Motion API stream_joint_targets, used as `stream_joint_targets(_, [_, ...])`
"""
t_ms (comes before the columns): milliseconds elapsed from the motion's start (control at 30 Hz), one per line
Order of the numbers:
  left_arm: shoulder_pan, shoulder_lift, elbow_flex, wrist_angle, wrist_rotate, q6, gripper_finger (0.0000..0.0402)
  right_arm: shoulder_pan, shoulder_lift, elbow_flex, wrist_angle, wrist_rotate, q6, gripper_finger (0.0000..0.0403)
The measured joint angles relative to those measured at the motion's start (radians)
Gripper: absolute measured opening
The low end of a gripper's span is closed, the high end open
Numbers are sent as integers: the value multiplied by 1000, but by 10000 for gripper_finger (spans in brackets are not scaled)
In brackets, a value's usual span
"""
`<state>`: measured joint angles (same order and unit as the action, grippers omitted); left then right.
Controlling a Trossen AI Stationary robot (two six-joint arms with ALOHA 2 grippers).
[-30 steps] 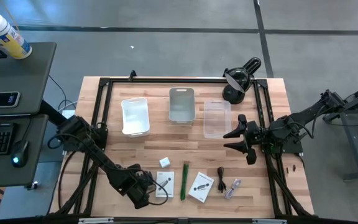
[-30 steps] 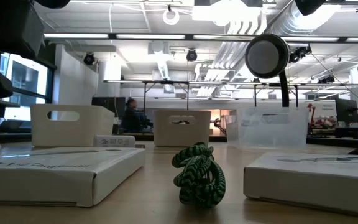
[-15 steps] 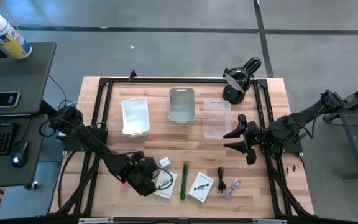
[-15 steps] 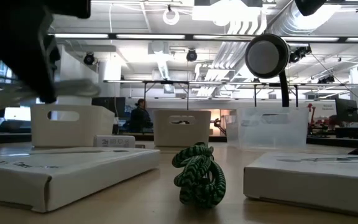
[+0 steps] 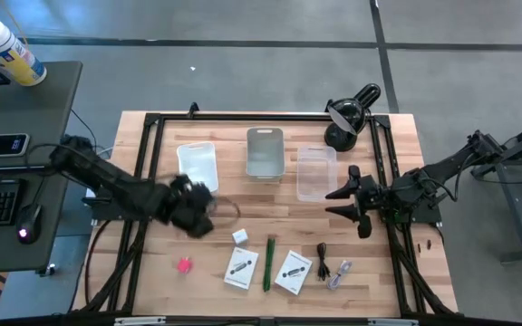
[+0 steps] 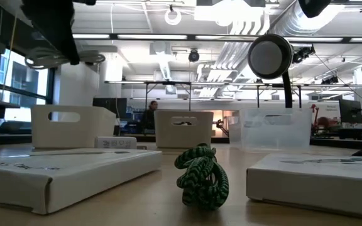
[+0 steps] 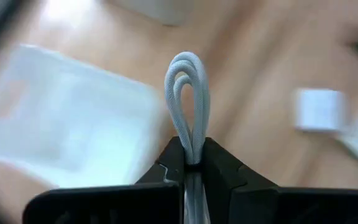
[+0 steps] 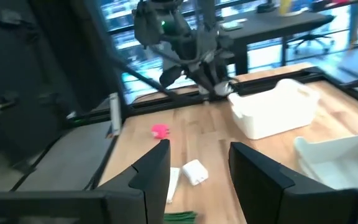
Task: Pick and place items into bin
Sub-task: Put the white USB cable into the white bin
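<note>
The left gripper point(image 5: 199, 210), at the lower left of the high view a second ago over the boxes, has swung up to the left-centre, just below the white bin point(image 5: 198, 168). Its jaws are clenched on a looped white cable point(image 7: 188, 93), which bows out toward the frame's middle. A pink block point(image 5: 185, 265) now lies uncovered on the table point(image 5: 270, 204) at lower left, with the white cube point(image 5: 239, 236), green cord bundle and two white boxes point(image 5: 241, 268) near it, unmoved but for the left box, which has shifted slightly. The right gripper point(image 5: 347, 204) waits at right-centre beside the clear bin point(image 5: 315, 172), fingers apart, unchanged.
</note>
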<state>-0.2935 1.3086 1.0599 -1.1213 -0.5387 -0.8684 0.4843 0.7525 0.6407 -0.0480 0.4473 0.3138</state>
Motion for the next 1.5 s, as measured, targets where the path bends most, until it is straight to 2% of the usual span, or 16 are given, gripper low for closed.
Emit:
stream_joint_targets(100, [114,-58,0,-86,-8,70,7,0,0,0,14,47,1,154])
stream_joint_targets(200, [239,-99,0,-85,-13,184,8,0,0,0,15,75,1,154])
stream_joint_targets(300, [366,-111,1,-49,-8,306,5,0,0,0,15,121,1,154])
stream_joint_targets(433, [510,-113,-21,63,50,438,5,0,0,0,15,169,2,154])
stream_joint_targets(633, [663,-112,-134,188,162,471,5,0,0,0,15,196,30,154])
stream_joint_targets(1100, [701,-100,-289,318,199,505,10,0,0,0,15,237,45,153])
stream_joint_targets(1500, [701,-100,-295,320,190,498,96,0,0,0,15,239,49,154])
